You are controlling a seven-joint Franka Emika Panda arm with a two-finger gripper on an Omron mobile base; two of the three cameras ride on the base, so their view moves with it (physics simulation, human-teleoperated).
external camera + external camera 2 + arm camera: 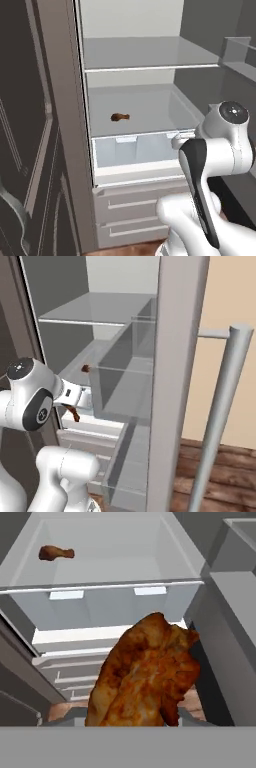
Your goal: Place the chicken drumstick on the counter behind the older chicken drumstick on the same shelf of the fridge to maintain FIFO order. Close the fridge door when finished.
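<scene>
A large browned chicken drumstick [145, 672] hangs in my shut gripper [75, 407], hiding the fingertips in the hand view; it also peeks out below the hand [75, 415]. I hold it in front of the open fridge [80, 150], low and to the right, just outside the shelf's front edge. The older chicken drumstick [120, 117] [56, 553] lies small and brown on the left part of the middle shelf [155, 107], well back from me. The fridge door [175, 381] stands open at my right, its bar handle [220, 416] facing outward.
Under the shelf sit translucent crisper drawers [130, 152] and pale lower drawers [135, 210]. An upper shelf [150, 52] is bare. Door bins [125, 391] jut in close to my right. A dark panelled cabinet [25, 125] flanks the left side.
</scene>
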